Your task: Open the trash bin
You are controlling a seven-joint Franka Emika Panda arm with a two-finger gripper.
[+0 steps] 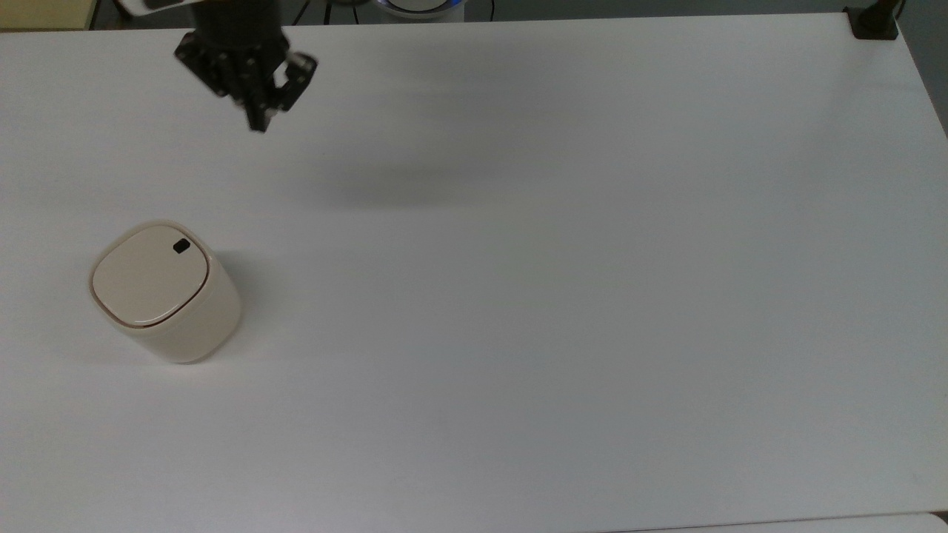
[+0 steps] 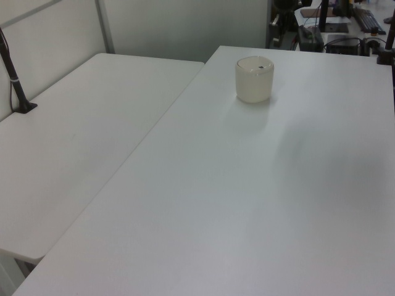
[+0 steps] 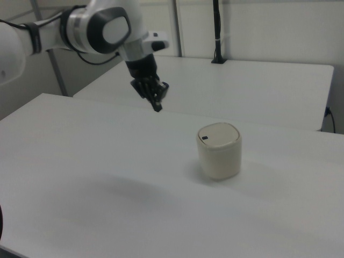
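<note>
The approach is under way: the gripper (image 1: 258, 122), fingers apparently pinched together and empty, hangs well apart from the trash bin (image 1: 164, 290), which stands lid-up below it in the top view. Next, its tip must reach the black button (image 1: 181, 246).

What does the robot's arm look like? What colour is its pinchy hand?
The arm is chunky and rounded, with smooth white shells and a dark grey oval panel at one joint. A thin black cable runs beside it. The gripper is black, boxy at the top, ending in two slim fingers.
</note>
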